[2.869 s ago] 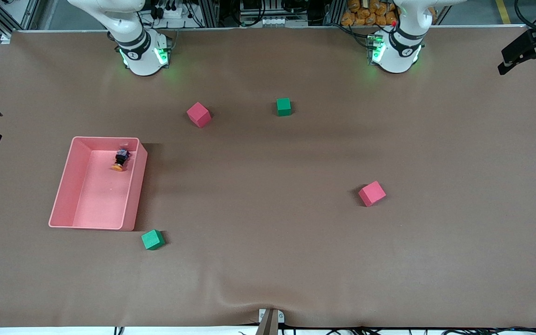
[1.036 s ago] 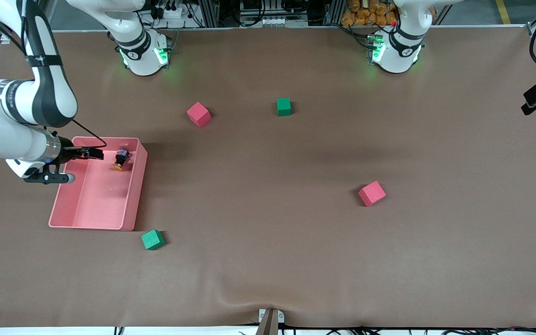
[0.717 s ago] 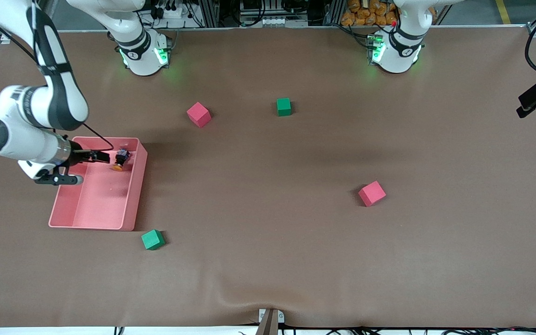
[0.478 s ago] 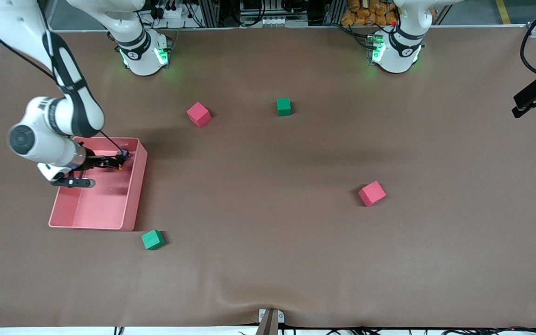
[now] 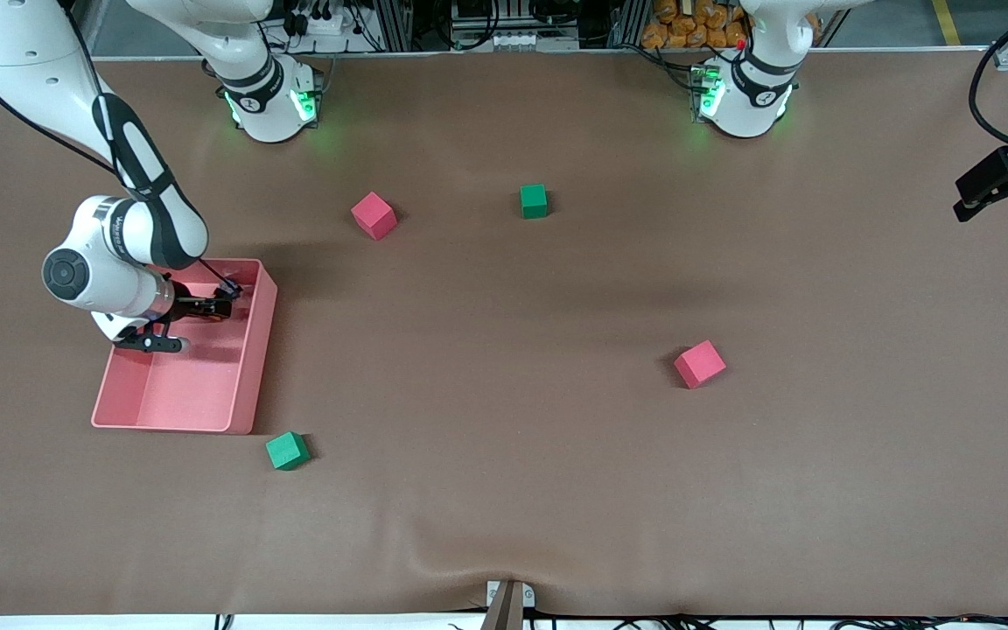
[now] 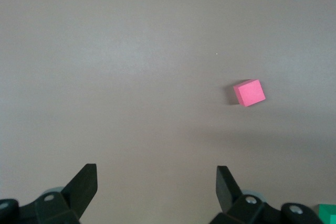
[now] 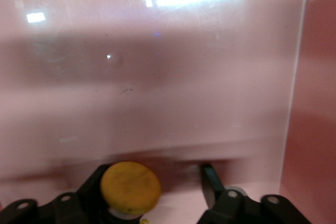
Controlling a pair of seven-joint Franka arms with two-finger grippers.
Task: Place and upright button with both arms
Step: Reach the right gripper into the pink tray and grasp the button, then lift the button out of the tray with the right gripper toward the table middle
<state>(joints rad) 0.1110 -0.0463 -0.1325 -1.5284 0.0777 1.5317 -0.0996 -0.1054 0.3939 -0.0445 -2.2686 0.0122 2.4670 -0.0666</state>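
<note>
Reaching into pink bin (image 5: 252, 350), right tool (image 5: 222, 305) spread around button (image 7: 130, 188), left tool (image 6: 156, 184) spread, waiting.

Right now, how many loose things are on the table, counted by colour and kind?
Pink cubes: 2
Green cubes: 2
Pink tray: 1
Orange-capped button: 1, in the tray between the right gripper fingers
Total: 6

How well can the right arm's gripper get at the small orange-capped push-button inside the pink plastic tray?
Probably well. The right gripper is already down inside the pink plastic tray, its open fingers on either side of the small orange-capped push-button. Nothing else lies in the tray, though its wall stands close by.
</note>
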